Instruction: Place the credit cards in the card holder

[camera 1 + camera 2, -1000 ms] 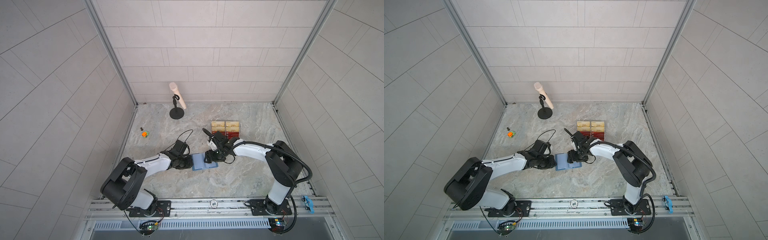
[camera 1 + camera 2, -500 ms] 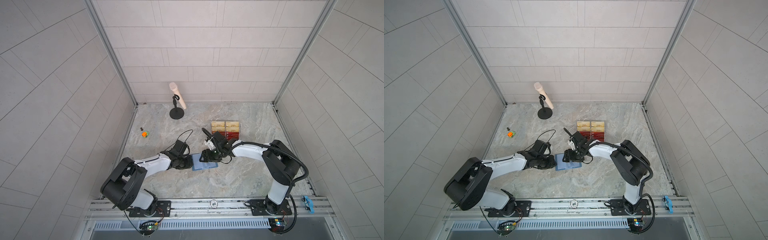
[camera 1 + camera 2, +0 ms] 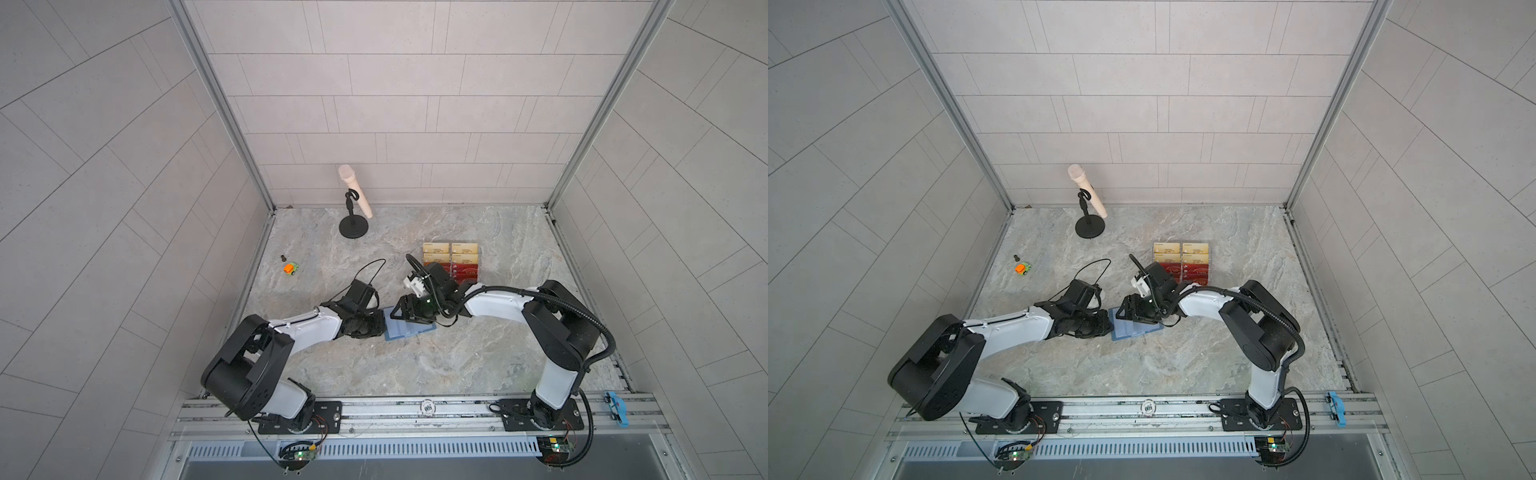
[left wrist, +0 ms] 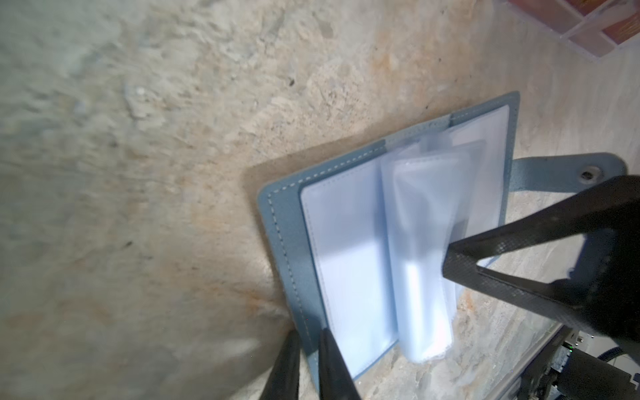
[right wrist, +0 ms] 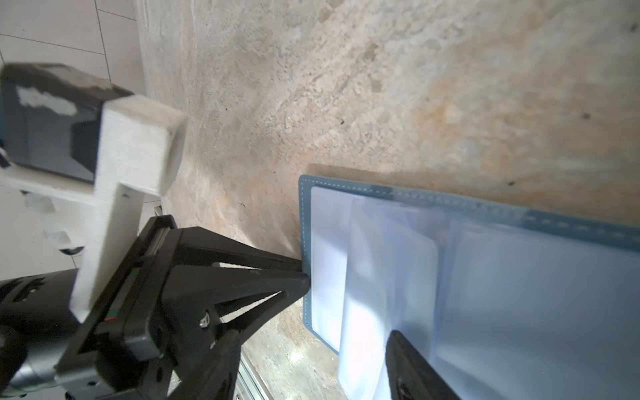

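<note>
The card holder is a slate-blue wallet lying open on the marble floor, with its clear sleeves fanned up. My left gripper is shut on the edge of its left cover, as the right wrist view also shows. My right gripper is open over the wallet, and one finger presses against the loose sleeves. The red credit cards sit in the front rows of a clear tiered stand behind the right gripper. No card is held.
Pale gold cards fill the stand's back rows. A microphone on a black round stand is at the back. A small orange and green toy lies at the left. The wallet's snap strap points toward the right arm.
My right gripper has slid left across the open wallet, pushing the sleeves. The left gripper and the wallet cover have stayed put.
</note>
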